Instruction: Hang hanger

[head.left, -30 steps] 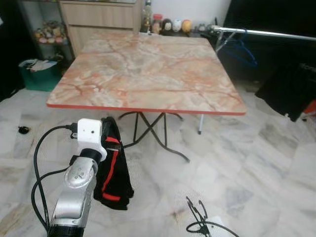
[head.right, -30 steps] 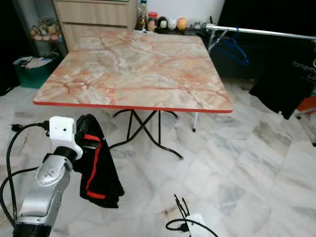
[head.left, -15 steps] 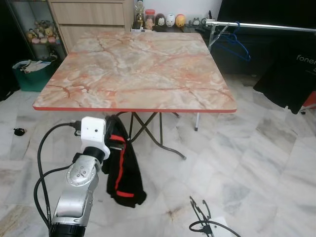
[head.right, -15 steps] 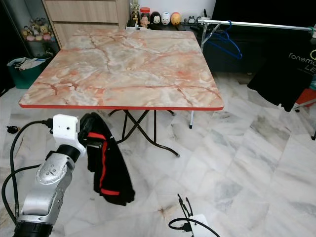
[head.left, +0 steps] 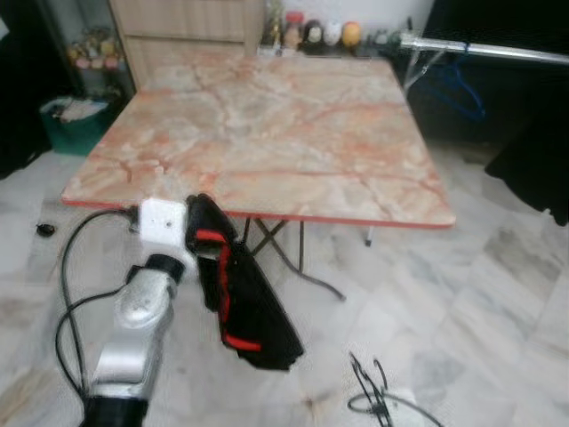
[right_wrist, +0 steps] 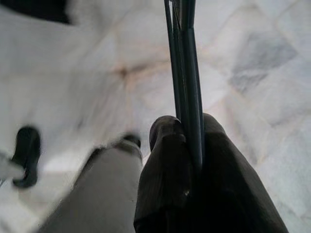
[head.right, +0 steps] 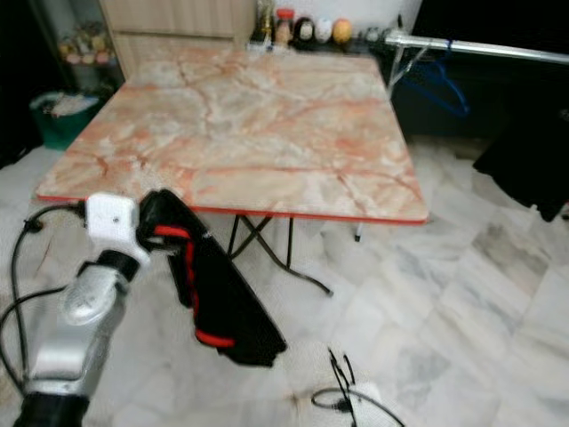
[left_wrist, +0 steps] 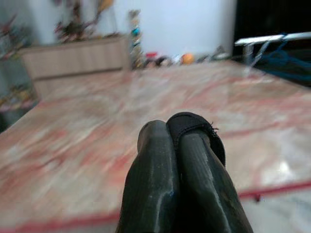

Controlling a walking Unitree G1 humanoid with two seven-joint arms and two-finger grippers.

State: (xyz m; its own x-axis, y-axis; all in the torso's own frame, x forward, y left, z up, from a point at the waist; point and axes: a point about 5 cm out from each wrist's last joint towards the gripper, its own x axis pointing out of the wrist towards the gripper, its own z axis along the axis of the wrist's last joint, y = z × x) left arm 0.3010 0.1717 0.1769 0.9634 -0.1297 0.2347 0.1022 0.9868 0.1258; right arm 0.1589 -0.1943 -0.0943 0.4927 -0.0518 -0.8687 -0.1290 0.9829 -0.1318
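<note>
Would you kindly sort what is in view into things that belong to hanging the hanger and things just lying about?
Job in hand:
left gripper, shut on black garment
right gripper, shut on hanger
clothes rail

Lying about:
marble table
blue hanger
green bin
figurines

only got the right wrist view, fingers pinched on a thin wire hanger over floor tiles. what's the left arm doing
Observer: The left gripper is shut on a black garment with red trim, which hangs down in front of the marble table's near edge.
Operator: where's the rail
Observer: A metal rail runs off to the right from beyond the table's far right corner.
Operator: anything on it
Observer: A blue hanger hangs near its left end, and dark clothing hangs further right.
</note>
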